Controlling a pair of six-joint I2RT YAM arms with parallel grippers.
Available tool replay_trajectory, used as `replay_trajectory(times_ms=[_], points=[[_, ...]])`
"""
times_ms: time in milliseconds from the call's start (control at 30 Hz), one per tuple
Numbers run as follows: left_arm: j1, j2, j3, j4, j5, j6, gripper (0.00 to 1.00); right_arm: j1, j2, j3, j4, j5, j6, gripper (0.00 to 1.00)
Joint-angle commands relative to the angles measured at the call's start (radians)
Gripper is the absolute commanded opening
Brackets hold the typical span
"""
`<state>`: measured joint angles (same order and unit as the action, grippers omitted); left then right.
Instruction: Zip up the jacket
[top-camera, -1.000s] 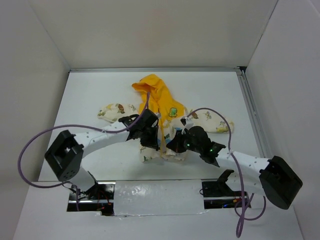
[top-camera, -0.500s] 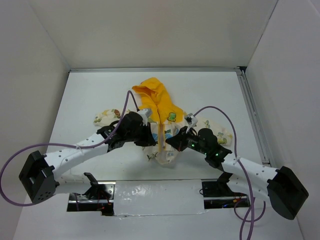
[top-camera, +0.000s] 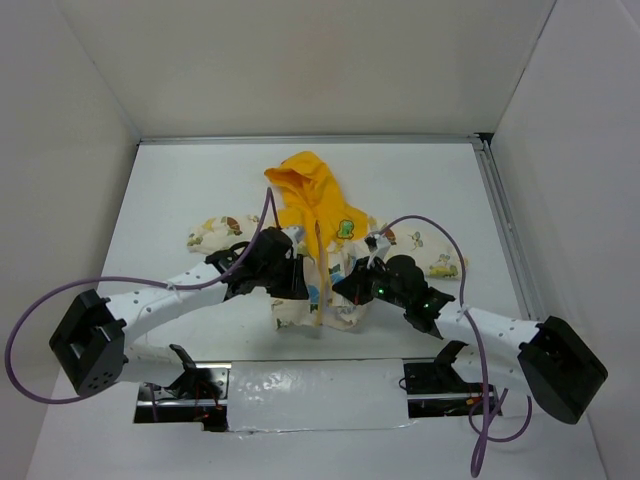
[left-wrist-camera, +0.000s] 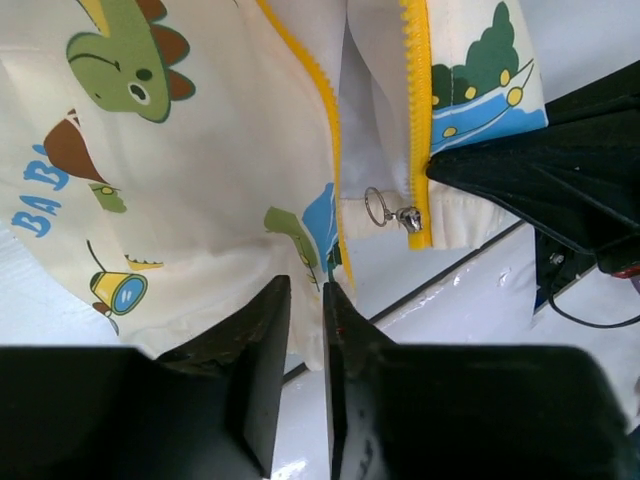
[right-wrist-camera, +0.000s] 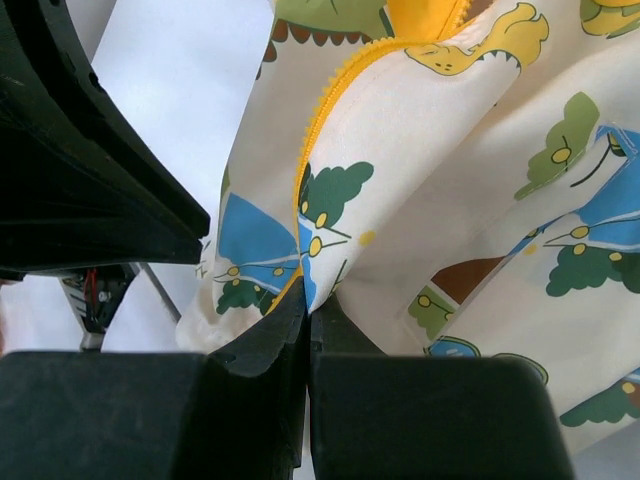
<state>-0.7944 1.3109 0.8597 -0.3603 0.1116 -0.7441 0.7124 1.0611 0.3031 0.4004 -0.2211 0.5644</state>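
The jacket lies mid-table, its yellow hood to the far side and its open front toward me. My left gripper is slightly open at the bottom hem of one front panel. In the left wrist view the cream fabric runs between the nearly closed jaws. My right gripper is shut on the other panel's hem beside the yellow zipper tape. The printed fabric hangs from it. The silver slider with its ring pull sits at the bottom of the yellow zipper teeth. The two zipper edges are apart.
White walls enclose the table on three sides, with a metal rail along the right. Purple cables loop over both arms. A silver taped strip runs between the arm bases. The right gripper's black body is close beside the left one.
The right gripper has kept its hold on the hem; the left has opened slightly. The left arm swung out to the left and partly back, and the jacket's lower part shifted slightly with it.
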Motion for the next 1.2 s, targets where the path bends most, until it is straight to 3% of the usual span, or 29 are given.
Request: replay_trajectory(times_ms=[0, 33, 100, 167, 200, 300, 433, 467, 733, 933, 967, 1167], points=[[0.001, -0.022, 0.010, 0.006, 0.022, 0.000, 0.30, -0.007, 0.004, 0.044, -0.021, 0.016, -0.003, 0.00], [0.003, -0.022, 0.009, 0.012, 0.034, 0.005, 0.32, -0.007, 0.004, 0.044, -0.021, 0.012, -0.004, 0.00], [0.003, -0.010, 0.009, 0.018, 0.065, 0.041, 0.56, -0.005, 0.008, 0.050, -0.028, 0.002, -0.005, 0.00], [-0.011, 0.013, 0.007, 0.020, 0.108, 0.070, 0.91, -0.007, 0.019, 0.057, -0.040, 0.000, -0.001, 0.00], [-0.020, 0.024, 0.006, 0.014, 0.108, 0.080, 0.99, -0.005, 0.029, 0.057, -0.038, 0.002, 0.000, 0.00], [-0.045, 0.068, 0.015, -0.024, 0.093, 0.084, 0.99, -0.007, 0.042, 0.060, -0.043, 0.014, 0.012, 0.00], [-0.065, 0.108, 0.047, -0.121, -0.006, 0.035, 0.72, -0.010, 0.071, 0.077, -0.064, 0.014, 0.012, 0.00], [-0.065, 0.105, 0.048, -0.126, -0.021, 0.031, 0.57, -0.013, 0.074, 0.082, -0.067, 0.014, 0.011, 0.00], [-0.063, 0.007, 0.064, -0.149, -0.070, 0.031, 0.07, -0.045, 0.099, 0.096, -0.129, 0.051, 0.014, 0.00], [-0.020, -0.073, 0.078, -0.175, -0.105, 0.000, 0.02, -0.082, 0.092, 0.093, -0.164, 0.060, 0.011, 0.00], [-0.019, -0.084, 0.065, -0.117, -0.084, 0.000, 0.00, -0.076, 0.089, 0.082, -0.126, -0.024, -0.001, 0.00], [-0.019, -0.076, 0.001, 0.104, 0.077, -0.003, 0.00, -0.008, 0.071, 0.061, 0.026, -0.124, 0.011, 0.00]])
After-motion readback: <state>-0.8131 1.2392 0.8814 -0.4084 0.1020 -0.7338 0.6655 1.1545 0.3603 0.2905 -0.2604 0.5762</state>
